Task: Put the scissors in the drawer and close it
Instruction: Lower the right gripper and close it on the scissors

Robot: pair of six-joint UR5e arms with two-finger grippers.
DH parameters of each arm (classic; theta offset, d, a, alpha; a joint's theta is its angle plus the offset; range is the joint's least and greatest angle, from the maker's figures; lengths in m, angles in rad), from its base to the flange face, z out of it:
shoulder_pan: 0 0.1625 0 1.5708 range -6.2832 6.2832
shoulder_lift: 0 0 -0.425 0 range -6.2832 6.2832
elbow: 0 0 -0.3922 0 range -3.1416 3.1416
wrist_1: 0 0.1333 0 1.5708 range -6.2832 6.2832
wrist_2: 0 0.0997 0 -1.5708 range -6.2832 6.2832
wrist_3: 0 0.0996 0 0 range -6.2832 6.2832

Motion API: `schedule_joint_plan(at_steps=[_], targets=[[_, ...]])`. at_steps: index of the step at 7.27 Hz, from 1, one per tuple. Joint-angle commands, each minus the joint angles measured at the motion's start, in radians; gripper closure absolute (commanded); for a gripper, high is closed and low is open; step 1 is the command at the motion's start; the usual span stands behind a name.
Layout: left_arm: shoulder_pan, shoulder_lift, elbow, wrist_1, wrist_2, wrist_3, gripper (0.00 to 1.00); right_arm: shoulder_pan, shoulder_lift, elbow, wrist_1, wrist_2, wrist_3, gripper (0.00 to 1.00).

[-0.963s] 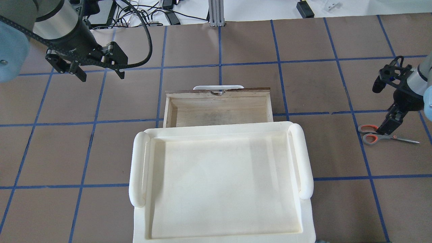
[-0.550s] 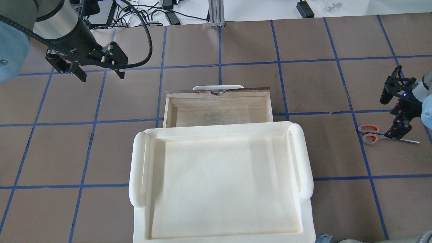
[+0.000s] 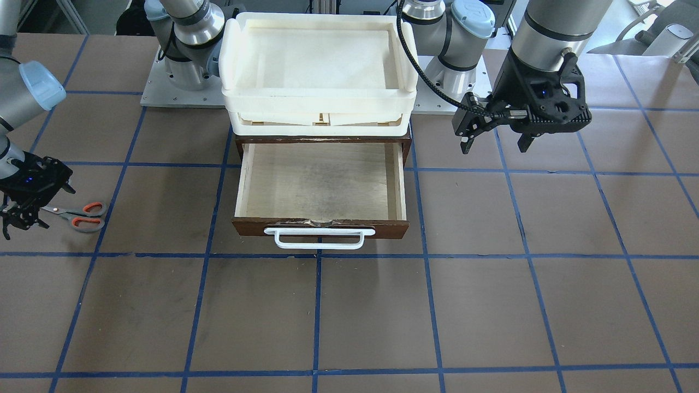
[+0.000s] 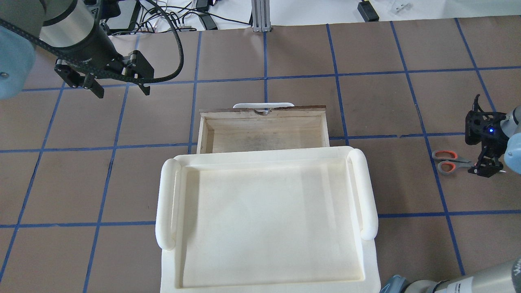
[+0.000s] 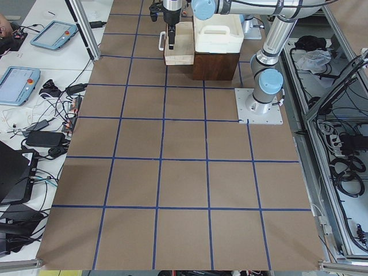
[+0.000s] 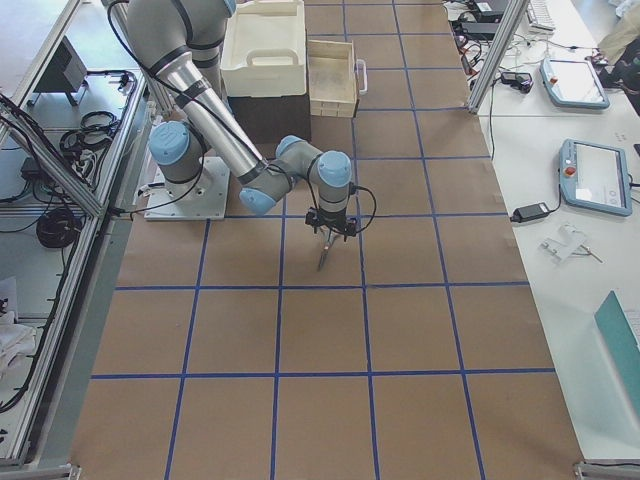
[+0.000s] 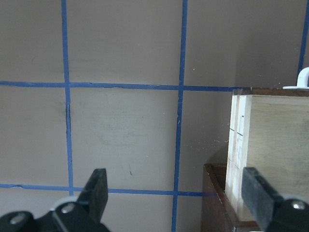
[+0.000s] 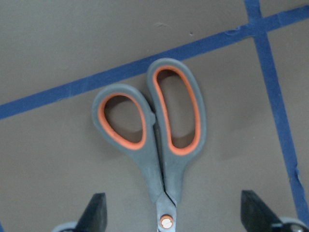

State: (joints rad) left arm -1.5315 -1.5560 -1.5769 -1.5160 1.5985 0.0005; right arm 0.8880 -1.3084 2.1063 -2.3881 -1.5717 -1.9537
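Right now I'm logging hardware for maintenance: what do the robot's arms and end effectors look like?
Both arms, left arm and right arm, are silver-grey tubes with pale blue joint caps. Each carries a black two-finger end effector: the left end effector has a black cable looping off it; the right end effector shows a small blue light.

the drawer (image 3: 322,180) is sitting mid-table, standing out from under the stacked trays (image 4: 260,162) on the side facing away from the robot. the scissors (image 8: 157,154) are lying flat on the table (image 4: 366,53), well off to the robot's right of the drawer, handles pointing toward it and blades pointing away. the right gripper (image 4: 485,170) is hanging directly over the scissors, its fingers straddling the pivot, one on each side. the left gripper (image 4: 121,91) is hovering above the table to the left of the drawer, well apart from it.
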Motion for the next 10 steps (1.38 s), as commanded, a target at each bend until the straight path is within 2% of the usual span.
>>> schedule_joint_plan(at_steps=[1, 5, 7, 10], targets=[[-0.001, -0.001, 0.000, -0.001, 0.000, 0.001, 0.00, -0.009, 0.009, 0.017, -0.005, 0.007, -0.034, 0.11], [0.001, -0.001, 0.000, 0.000, -0.002, 0.001, 0.00, -0.009, 0.020, 0.027, -0.013, 0.004, -0.073, 0.24], [0.001, -0.001, 0.000, -0.001, -0.002, 0.001, 0.00, -0.009, 0.020, 0.027, -0.013, -0.002, -0.073, 0.45], [0.001, -0.003, 0.000, 0.000, -0.003, -0.005, 0.00, -0.009, 0.026, 0.026, -0.013, -0.005, -0.073, 0.55]])
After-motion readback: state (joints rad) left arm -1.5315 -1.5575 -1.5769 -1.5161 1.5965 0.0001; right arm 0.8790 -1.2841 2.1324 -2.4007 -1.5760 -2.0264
